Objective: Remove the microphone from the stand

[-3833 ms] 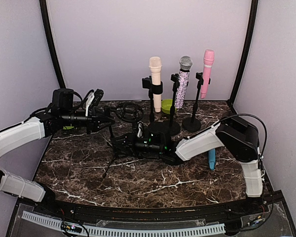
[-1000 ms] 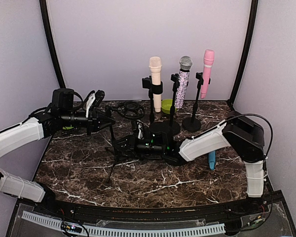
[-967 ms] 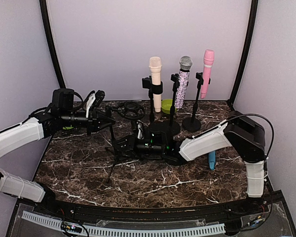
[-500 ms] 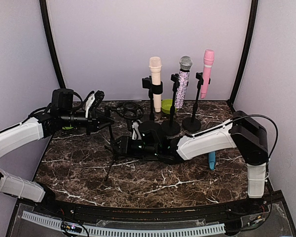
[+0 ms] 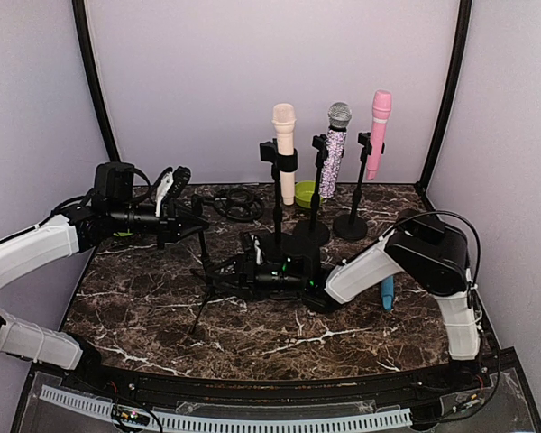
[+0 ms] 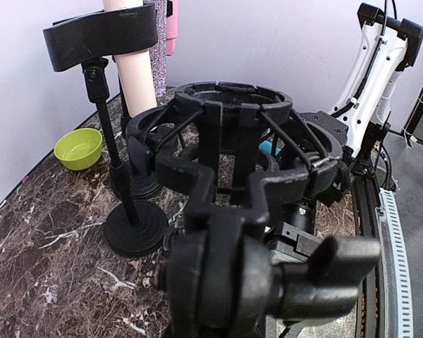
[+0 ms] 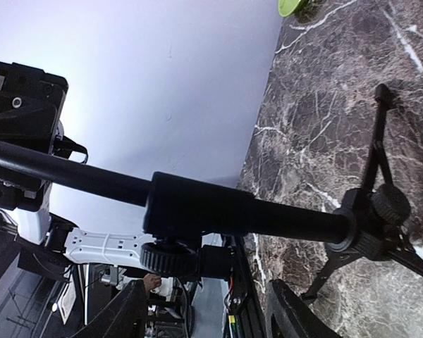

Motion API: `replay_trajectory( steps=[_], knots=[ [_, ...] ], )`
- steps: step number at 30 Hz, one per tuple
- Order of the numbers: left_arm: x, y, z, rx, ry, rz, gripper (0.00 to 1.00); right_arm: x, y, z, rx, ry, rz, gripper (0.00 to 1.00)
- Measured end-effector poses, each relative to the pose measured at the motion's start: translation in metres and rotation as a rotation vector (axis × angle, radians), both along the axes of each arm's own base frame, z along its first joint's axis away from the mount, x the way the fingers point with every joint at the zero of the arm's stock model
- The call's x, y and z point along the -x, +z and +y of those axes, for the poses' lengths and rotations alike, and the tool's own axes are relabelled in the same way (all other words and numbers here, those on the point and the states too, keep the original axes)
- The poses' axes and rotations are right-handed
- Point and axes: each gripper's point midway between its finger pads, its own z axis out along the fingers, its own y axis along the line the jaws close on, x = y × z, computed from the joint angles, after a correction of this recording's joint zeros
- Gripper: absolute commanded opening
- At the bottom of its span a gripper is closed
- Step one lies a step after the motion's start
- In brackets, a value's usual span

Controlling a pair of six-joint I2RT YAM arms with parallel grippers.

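A black tripod stand (image 5: 204, 263) stands at mid-table, its pole (image 7: 218, 208) crossing the right wrist view. Its black shock mount (image 6: 233, 141) fills the left wrist view, and its ring is empty. My left gripper (image 5: 193, 220) is shut on the stand's top joint; its fingers are hidden in its own view. My right gripper (image 5: 221, 273) (image 7: 208, 290) is open beside the pole, with nothing between its fingers. A blue microphone (image 5: 387, 290) lies on the table at the right. Cream (image 5: 284, 149), glittery (image 5: 335, 149) and pink (image 5: 378, 131) microphones sit in upright stands at the back.
A green bowl (image 5: 304, 193) (image 6: 79, 147) sits at the back behind the upright stands, whose round bases (image 5: 350, 225) (image 6: 135, 229) crowd the back middle. The tripod's legs (image 5: 198, 311) (image 7: 370, 211) spread over the marble table (image 5: 252, 338). Walls close the sides.
My right gripper has opened and let go of the stand's pole, and its arm has drawn back toward the near side. The left arm has kept its hold and its place.
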Motion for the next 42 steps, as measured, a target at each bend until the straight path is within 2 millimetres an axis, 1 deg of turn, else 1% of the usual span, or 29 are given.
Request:
replay_trajectory(
  steps=[6,8,11,17,21,25,30,36,37,38,39,41,42],
  knots=[
    [0.000,0.000,0.000,0.000,0.000,0.000,0.08,-0.004,0.019,0.016,-0.092,0.028,0.066,0.49],
    [0.000,0.000,0.000,0.000,0.000,0.000,0.08,-0.006,0.023,0.019,-0.108,0.029,0.079,0.46],
    [0.001,0.000,0.000,-0.001,-0.001,0.002,0.08,-0.007,0.026,0.020,-0.122,0.028,0.097,0.37],
    [0.002,0.000,0.001,-0.001,-0.003,0.005,0.08,-0.010,0.020,0.021,-0.114,0.018,0.138,0.10],
    [0.003,0.000,0.001,-0.001,-0.005,0.004,0.08,-0.011,0.018,0.019,-0.110,0.010,0.140,0.01],
    [0.003,0.000,0.000,-0.003,-0.008,0.000,0.09,-0.011,0.018,0.018,-0.072,-0.006,0.110,0.00],
    [0.006,-0.001,0.000,-0.004,-0.017,-0.012,0.12,-0.011,0.015,0.015,0.050,-0.037,0.025,0.00],
    [0.012,-0.003,0.002,-0.004,-0.029,-0.028,0.14,-0.009,0.011,0.018,0.160,-0.052,-0.065,0.00],
    [0.012,-0.003,0.002,-0.005,-0.029,-0.029,0.17,-0.009,0.011,0.018,0.174,-0.056,-0.076,0.00],
    [0.012,-0.003,0.003,-0.006,-0.028,-0.030,0.23,-0.010,0.011,0.019,0.188,-0.058,-0.088,0.07],
    [0.013,-0.003,0.002,-0.004,-0.029,-0.027,0.40,-0.011,0.011,0.021,0.203,-0.063,-0.098,0.19],
    [0.016,-0.004,0.002,-0.002,-0.039,-0.014,0.76,-0.012,0.010,0.021,0.231,-0.073,-0.117,0.43],
    [0.018,-0.004,0.002,0.001,-0.047,-0.003,0.83,-0.014,0.010,0.021,0.240,-0.084,-0.130,0.52]
  ],
)
